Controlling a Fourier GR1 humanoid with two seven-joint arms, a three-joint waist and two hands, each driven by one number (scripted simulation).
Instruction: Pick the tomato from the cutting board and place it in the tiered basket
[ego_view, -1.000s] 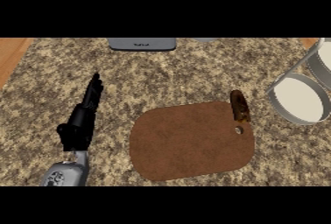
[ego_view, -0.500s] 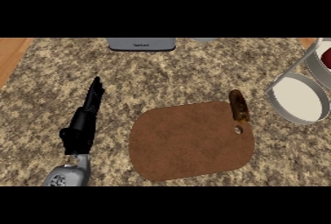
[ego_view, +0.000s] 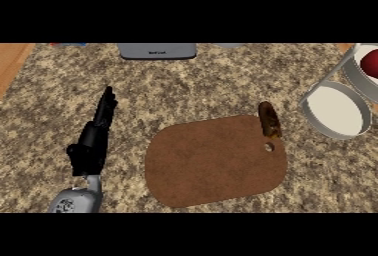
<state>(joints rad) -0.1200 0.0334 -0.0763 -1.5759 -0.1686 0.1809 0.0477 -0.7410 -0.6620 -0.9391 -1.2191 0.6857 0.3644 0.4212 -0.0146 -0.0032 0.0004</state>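
The tomato shows as a red round shape in the upper tier of the basket at the far right, cut off by the edge of view. The basket's lower tier, nearer, shows only its pale floor. The cutting board in the middle carries no tomato. A tomato is likely light, smooth-skinned, soft enough to bruise and ready to roll, so it is best cupped around its widest part. The left hand lies left of the board, fingers straight and together, holding nothing. The right hand is out of view.
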